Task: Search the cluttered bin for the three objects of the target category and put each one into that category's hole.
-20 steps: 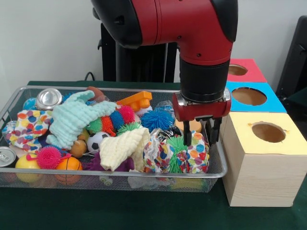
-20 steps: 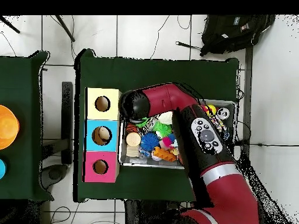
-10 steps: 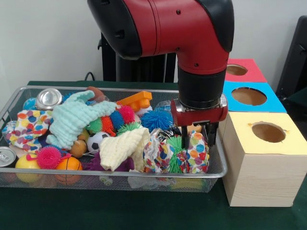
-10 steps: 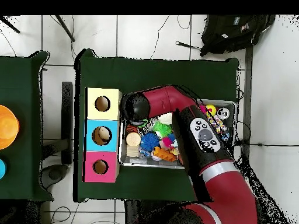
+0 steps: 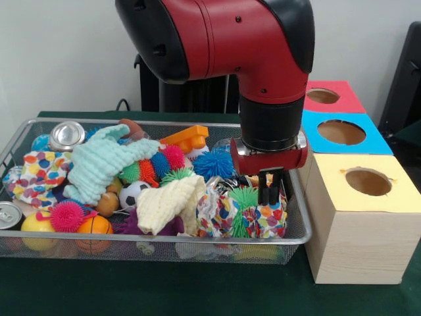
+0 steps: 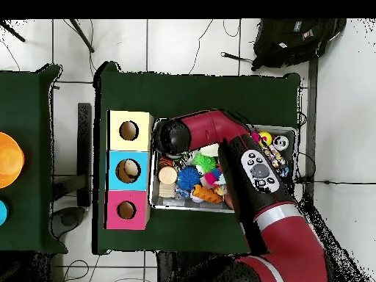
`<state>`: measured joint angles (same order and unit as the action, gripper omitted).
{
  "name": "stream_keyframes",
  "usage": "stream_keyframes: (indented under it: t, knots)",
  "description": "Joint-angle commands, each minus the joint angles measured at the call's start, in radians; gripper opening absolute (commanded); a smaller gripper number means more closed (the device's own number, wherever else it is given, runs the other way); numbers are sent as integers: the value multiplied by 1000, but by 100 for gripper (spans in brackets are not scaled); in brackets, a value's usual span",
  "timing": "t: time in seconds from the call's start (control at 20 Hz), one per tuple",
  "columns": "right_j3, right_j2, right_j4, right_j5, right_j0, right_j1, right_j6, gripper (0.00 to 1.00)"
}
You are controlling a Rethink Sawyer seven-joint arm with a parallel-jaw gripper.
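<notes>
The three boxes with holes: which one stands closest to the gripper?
The yellow-topped box, nearest the camera in the front view; the gripper hangs just beside it, while the blue and red boxes lie farther back.

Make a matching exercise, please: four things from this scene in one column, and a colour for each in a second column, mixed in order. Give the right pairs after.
Things:
1. box nearest the front camera
2. middle box
3. farthest box
4. fuzzy towel at the back left of the bin

Colours:
A. blue top
B. mint green
C. yellow top
D. red top

Pairs: 1-C, 2-A, 3-D, 4-B
</notes>
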<state>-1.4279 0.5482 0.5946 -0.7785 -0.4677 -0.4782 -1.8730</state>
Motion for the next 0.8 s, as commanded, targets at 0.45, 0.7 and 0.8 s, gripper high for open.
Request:
stream_keyframes:
  t: [0.45, 0.7, 0.8]
  knots:
    - [-110, 38, -3, 29, -34, -34, 114, 0]
    - [-125, 32, -23, -17, -26, -62, 103, 0]
    - [-131, 28, -30, -29, -20, -74, 94, 0]
